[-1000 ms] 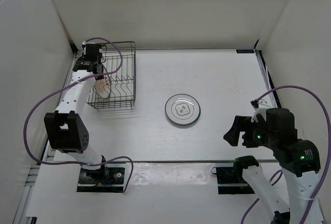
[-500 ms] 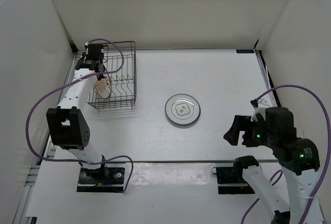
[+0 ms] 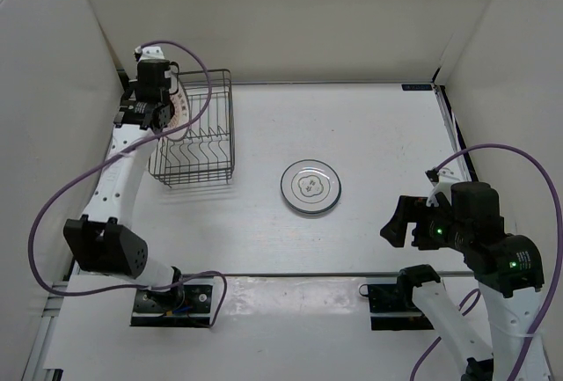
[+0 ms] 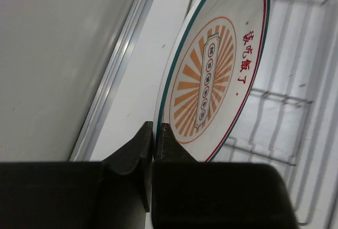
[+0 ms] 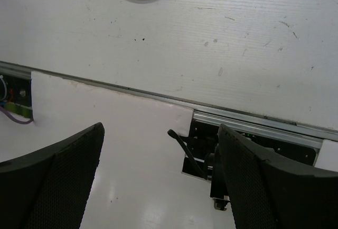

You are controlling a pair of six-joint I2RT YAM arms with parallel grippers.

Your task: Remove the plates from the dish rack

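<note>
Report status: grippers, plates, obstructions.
Left gripper shut on orange-patterned plate, over dish rack's far-left corner. Right gripper open, near its base. Grey-rimmed plate flat on table. Nothing blocking.

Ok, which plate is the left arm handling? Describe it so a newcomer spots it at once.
Find the wire dish rack at the far left corner of the table. At its left side the left gripper pinches the rim of an upright plate. It has an orange sunburst centre and red characters, unlike the dark-rimmed plate lying flat mid-table.
</note>
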